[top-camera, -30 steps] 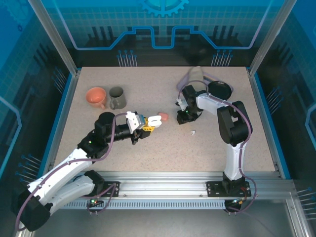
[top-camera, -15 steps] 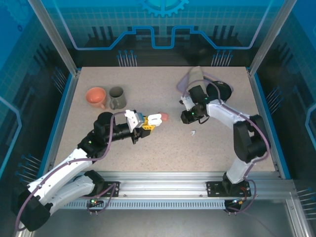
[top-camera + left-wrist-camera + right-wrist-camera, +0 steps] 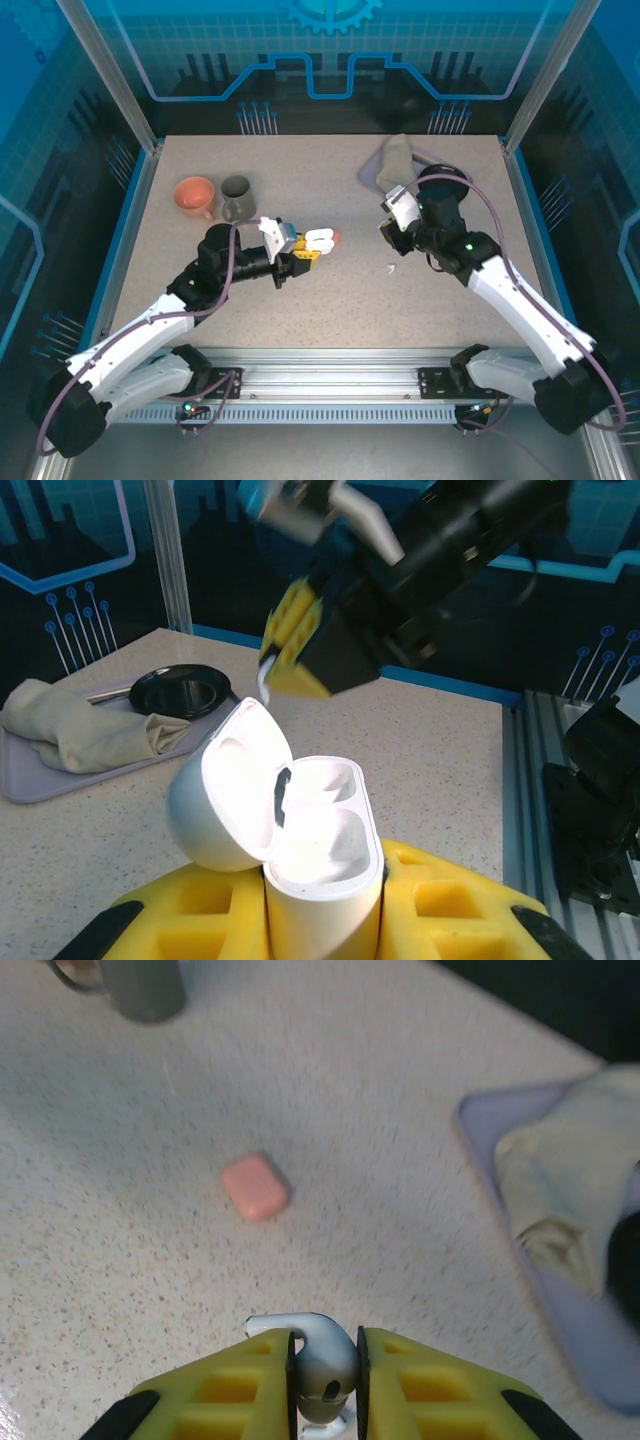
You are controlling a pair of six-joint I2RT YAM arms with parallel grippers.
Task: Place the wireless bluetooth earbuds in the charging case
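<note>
1. My left gripper point(image 3: 325, 905) is clamped on the base of the white charging case point(image 3: 320, 850). The case stands upright between my yellow fingers with its long axis vertical, its mouth facing up and its lid swung back to the left on its hinge
2. The two wells of the case are open to view, but glare washes out their depth, and the bottom of the case is cut off by the frame edge
3. My right gripper point(image 3: 322, 1360) is pinching a white earbud point(image 3: 322, 1370). The bulb sits between the pads, the stem curls out to the left over the top of one finger, and the lower end is cut off
4. From above, my two grippers hang over the middle of the table point(image 3: 300, 180), apart from each other, with the open case toward the right arm
5. The pink case point(image 3: 255, 1186) lies flat and closed on the table, its long axis slanting from upper left to lower right in my right wrist view. From above it is half hidden behind the white case
6. A loose white earbud point(image 3: 392, 268) lies on the table near my right gripper, too small to tell which way it points
</note>
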